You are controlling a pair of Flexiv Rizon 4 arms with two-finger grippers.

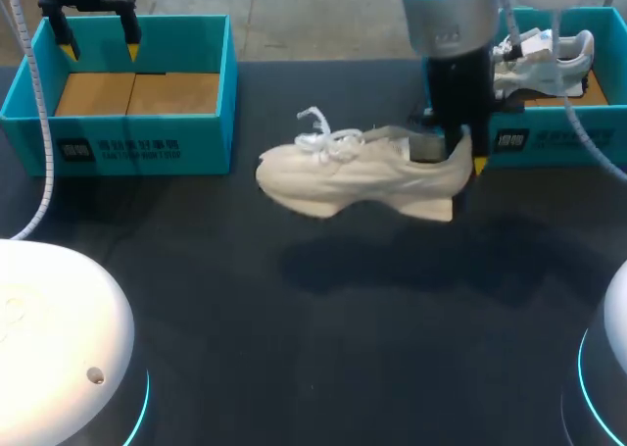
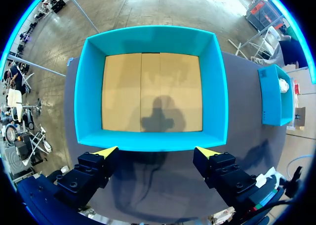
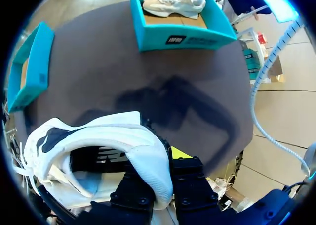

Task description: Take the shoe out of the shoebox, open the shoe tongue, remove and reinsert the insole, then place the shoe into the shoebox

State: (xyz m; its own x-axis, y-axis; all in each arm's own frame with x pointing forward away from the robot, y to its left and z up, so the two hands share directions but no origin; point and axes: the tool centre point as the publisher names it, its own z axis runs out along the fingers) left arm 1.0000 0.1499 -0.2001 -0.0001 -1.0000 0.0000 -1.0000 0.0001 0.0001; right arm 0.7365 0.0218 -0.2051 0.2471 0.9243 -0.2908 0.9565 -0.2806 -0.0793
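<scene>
right gripper (image 1: pixel 462 157) clamped on heel of shoe (image 1: pixel 358 176), holding it above the table (image 1: pixel 294 348) between left box (image 1: pixel 127 137) and right box (image 1: pixel 549 137), toe toward left box. left gripper (image 1: pixel 100 46) wide open, hanging over left box. second shoe (image 1: pixel 549 59) lies in right box.

A dark grey table (image 1: pixel 294 368) carries soft shadows.
</scene>
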